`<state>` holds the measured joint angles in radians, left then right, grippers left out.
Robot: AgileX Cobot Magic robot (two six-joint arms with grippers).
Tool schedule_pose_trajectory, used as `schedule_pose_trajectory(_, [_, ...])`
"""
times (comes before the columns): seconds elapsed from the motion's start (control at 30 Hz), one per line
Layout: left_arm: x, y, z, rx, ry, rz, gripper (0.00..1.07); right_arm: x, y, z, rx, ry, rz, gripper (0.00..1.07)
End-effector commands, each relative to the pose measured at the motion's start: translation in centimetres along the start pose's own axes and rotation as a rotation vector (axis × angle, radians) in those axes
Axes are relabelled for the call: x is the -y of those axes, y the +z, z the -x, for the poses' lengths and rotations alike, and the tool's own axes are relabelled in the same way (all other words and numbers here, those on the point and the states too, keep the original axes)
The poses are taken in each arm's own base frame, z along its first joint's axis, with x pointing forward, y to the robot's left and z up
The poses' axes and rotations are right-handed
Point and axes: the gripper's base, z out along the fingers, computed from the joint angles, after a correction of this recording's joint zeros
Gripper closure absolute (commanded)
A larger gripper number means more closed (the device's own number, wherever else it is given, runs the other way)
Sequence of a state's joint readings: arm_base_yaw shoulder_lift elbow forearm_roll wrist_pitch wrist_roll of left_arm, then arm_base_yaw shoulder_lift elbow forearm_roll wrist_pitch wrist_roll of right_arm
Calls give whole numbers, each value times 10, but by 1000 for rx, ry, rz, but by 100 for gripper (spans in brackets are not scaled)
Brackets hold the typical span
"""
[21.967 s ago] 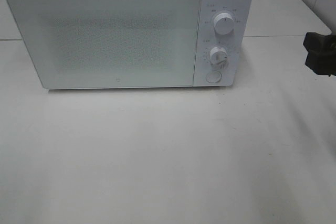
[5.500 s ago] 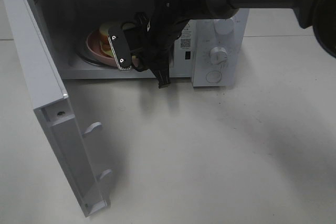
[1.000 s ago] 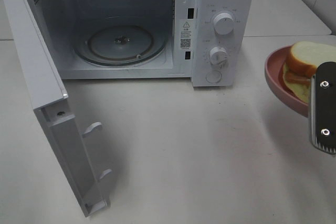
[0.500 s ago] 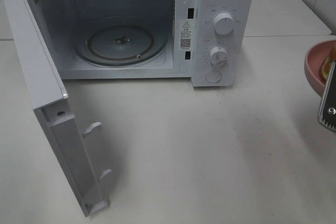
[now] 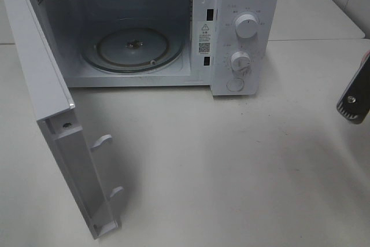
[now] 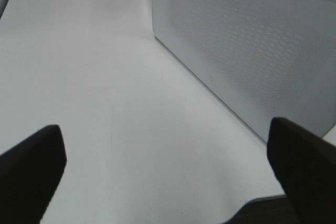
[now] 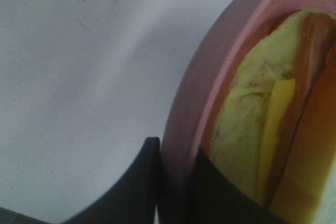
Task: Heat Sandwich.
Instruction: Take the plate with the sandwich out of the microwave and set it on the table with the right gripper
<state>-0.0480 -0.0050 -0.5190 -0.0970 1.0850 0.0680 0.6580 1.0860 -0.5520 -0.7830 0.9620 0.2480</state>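
Since half a second ago our right pincer (image 5: 354,98) has carried the pink plate (image 7: 185,129) almost out of the high view; only a dark finger shows at the right edge. In our right wrist view its fingers (image 7: 137,187) close on the plate's rim, one either side, and the sandwich (image 7: 262,129) lies on the plate. Our left pincer (image 6: 168,174) hangs spread wide, holding nothing, above the white bench (image 6: 94,87) beside the microwave (image 5: 245,33), whose door (image 5: 52,114) stands open.
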Motion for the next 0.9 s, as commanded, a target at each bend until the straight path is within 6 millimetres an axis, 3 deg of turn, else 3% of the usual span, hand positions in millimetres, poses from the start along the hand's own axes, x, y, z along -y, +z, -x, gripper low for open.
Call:
schedule_pose_trajectory(0.03, [0, -2, 0, 29, -2, 3, 7, 0, 8, 6, -28, 29, -41, 106])
schedule_pose_trajectory(0.3, [0, -2, 0, 29, -2, 3, 7, -7, 23, 24, -93, 126, -50, 106])
schedule_pose_trajectory(0.57, [0, -2, 0, 29, -2, 3, 7, -9, 39, 59, -129, 264, -83, 106])
schedule_pose_trajectory(0.9, [0, -2, 0, 29, -2, 3, 7, -20, 62, 86, -169, 317, -104, 105])
